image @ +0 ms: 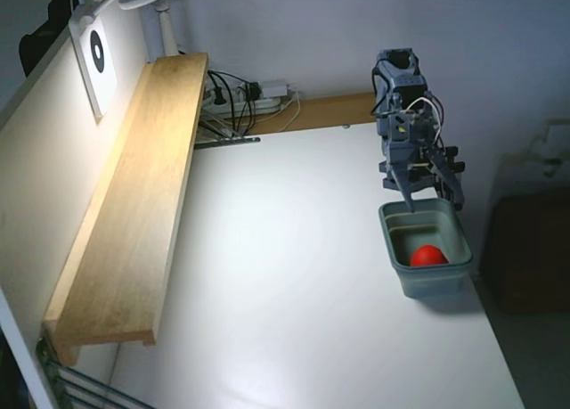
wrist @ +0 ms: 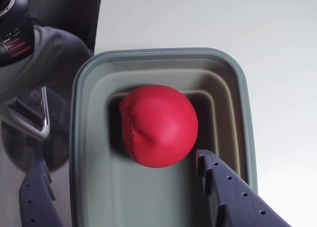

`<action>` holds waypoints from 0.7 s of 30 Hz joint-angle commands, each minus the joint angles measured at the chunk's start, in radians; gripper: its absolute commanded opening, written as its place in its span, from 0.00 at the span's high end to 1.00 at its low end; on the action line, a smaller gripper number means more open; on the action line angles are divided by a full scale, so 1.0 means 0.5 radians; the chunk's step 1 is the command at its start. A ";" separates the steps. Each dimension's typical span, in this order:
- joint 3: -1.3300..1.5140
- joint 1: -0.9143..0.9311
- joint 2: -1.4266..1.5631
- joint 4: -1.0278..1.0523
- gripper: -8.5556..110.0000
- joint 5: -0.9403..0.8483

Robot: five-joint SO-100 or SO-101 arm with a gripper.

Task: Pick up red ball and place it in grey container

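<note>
Ball check: we see the red ball lying inside the grey container, untouched. We see the gripper above the container, jaws spread, holding nothing.

Arm was blue-grey printed plastic, loose white wires at the wrist; gripper fingers were dark blue, dotted with small holes.
</note>
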 commanded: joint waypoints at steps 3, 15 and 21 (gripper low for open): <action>-0.128 0.041 0.106 0.067 0.62 0.006; -0.246 0.390 0.133 0.302 0.65 0.006; -0.334 0.655 0.152 0.479 0.68 0.006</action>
